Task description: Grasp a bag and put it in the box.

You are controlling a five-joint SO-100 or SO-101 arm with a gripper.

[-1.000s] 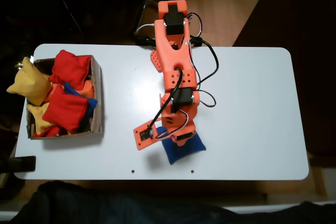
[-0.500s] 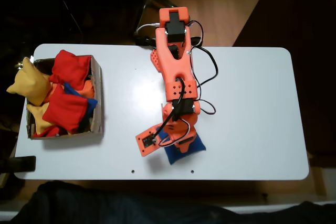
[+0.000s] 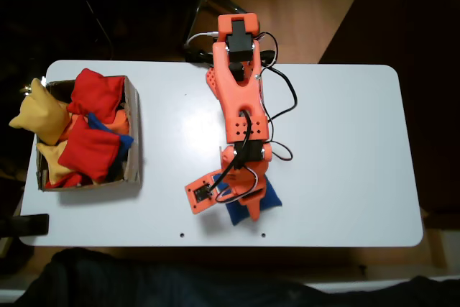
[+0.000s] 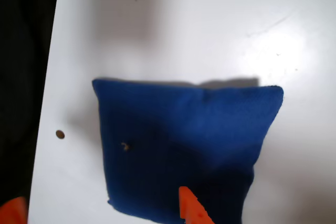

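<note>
Arm lowered further onto blue bag (image 4: 184, 153), jaws (image 4: 105, 211) spread astride it, white table (image 3: 345, 141), dark room

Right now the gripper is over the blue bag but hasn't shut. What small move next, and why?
Probably lower a little further, then close. In the wrist view the gripper is open: one orange fingertip lies over the blue bag, the other well past the bag's outer edge, so the jaws straddle part of it. The bag lies flat on the table, far from the box.
</note>
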